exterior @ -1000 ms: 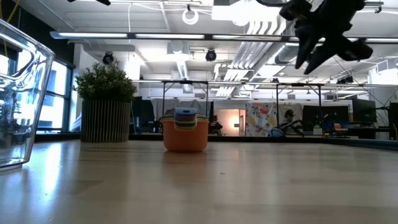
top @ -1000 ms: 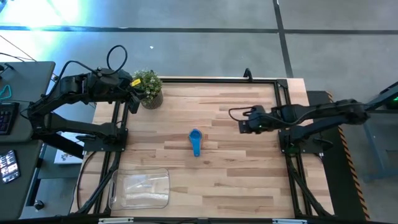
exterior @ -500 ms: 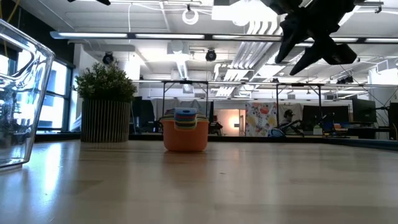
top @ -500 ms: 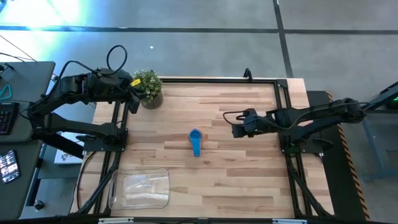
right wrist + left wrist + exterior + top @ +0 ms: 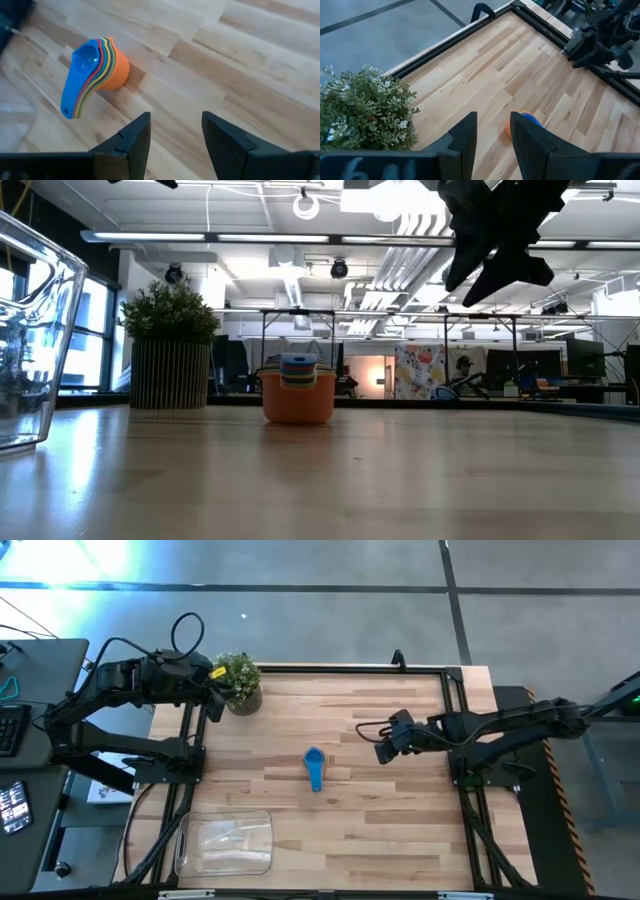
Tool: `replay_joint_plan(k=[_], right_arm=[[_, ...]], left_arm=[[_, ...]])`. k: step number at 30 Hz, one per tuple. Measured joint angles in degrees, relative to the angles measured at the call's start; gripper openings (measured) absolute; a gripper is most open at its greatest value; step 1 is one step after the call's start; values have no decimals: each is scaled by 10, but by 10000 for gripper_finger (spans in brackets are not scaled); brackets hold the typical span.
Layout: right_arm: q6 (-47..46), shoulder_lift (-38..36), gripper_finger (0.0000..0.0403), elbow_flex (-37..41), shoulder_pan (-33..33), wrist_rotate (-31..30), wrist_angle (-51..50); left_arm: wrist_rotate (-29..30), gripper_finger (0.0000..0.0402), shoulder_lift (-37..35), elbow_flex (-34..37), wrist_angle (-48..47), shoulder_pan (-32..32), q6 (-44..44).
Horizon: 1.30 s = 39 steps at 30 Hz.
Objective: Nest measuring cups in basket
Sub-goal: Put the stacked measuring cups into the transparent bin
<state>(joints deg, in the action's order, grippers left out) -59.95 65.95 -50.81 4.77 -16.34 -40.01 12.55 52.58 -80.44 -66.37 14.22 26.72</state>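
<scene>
Cups are already stacked mid-table, nothing's grabbed them yet

Left gripper (image 5: 492,135) is parked up by the small potted green plant (image 5: 237,681) at the far left corner of the worktop, fingers spread. The clear rectangular plastic basket (image 5: 224,843) sits at the near left edge. The nested stack of small plastic measuring cups (image 5: 314,766), orange outermost and light blue on top, sits mid-worktop, handles fanned toward the near edge. Right gripper (image 5: 384,750) hovers above the wood just right of it, fingers apart. Looks light, stiff and a bit slick; I'd pinch the bunched handles so the whole stack lifts together.
</scene>
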Motion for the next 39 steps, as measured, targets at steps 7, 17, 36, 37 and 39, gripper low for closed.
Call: replay_joint_plan(k=[7, 17, 36, 37, 39], right_arm=[[59, -24, 169, 5, -25, -1, -18], [83, -207, 169, 187, -48, 18, 159], [311, -436, 169, 353, -48, 75, 351], [316, -446, 169, 365, -48, 81, 366], [318, -467, 169, 387, -48, 89, 393]], left_arm=[[0, 106, 0, 0, 0, 0, 17], [0, 106, 0, 0, 1, 0, 48], [0, 106, 7, 0, 3, 0, 91], [0, 106, 7, 0, 3, 0, 92], [0, 106, 8, 0, 3, 0, 92]])
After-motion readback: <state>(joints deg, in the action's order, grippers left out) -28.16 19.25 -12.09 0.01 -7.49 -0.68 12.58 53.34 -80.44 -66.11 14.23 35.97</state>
